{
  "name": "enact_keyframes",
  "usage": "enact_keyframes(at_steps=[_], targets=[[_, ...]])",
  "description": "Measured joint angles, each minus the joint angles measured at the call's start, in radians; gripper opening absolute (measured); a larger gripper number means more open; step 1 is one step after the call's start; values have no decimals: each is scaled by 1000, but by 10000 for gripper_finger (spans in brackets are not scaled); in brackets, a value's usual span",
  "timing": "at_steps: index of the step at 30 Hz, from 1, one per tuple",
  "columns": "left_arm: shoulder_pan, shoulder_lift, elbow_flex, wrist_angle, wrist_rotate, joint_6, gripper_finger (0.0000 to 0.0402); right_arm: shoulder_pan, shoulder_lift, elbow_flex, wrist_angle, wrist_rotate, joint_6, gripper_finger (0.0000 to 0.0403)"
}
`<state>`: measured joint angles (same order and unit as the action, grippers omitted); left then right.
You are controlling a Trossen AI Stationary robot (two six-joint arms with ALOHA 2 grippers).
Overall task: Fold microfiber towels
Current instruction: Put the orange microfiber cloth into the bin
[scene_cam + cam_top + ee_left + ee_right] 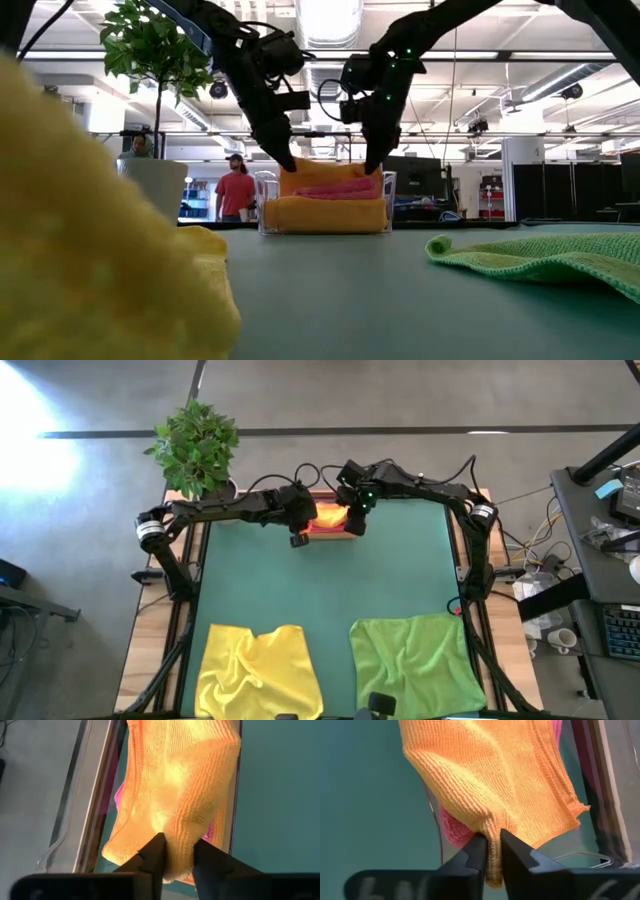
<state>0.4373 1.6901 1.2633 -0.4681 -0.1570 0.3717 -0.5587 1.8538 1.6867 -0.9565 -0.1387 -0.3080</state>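
A folded orange towel [330, 516] lies on top of a pink towel [340, 190] and another orange towel [325, 213] in the clear plastic tray [262, 205] at the table's far edge. My left gripper [173, 857] is shut on the top towel's left end, my right gripper [490, 851] on its right end. A yellow towel [258, 668] and a green towel [415, 660] lie crumpled on the mat near the front edge. My left gripper pinches the top orange towel's left end [176, 837] between its two fingers, coming from above and pointing down. The cloth bunches into a thick fold there, several layers. The towel lies on the stack in the tray. My right gripper pinches the top orange towel's right end [490, 827] between its two fingers, from above, pointing down. A gathered fold of cloth passes between the fingertips, and a short bit [493, 875] shows past them. The rest lies over the pink towel in the tray.
A potted plant [197, 445] stands at the far left corner beside the tray. The dark green mat [330, 580] is bare between the tray and the two front towels. People stand in the room beyond the table [237, 187].
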Motion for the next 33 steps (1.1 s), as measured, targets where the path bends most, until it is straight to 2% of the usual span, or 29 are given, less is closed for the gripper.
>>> enact_keyframes(at_steps=[6,10,15,17,22,27,33], targets=[[0,0,10,-78,2,-2,135,0,0,14,-17,0,29,105],[0,-13,36,-128,2,-62,173,0,0,62,-114,0,28,143],[0,-49,83,-163,1,-79,195,0,-1,132,-171,-1,35,169],[-1,-70,96,-170,0,-82,196,0,-1,145,-133,-16,36,173],[-1,-153,88,-187,-2,-176,197,0,9,133,5,-130,74,167],[-5,-223,46,-228,-1,-259,197,4,35,99,48,-131,90,152],[-25,-282,-25,-229,0,-266,197,6,73,60,46,-131,90,136]])
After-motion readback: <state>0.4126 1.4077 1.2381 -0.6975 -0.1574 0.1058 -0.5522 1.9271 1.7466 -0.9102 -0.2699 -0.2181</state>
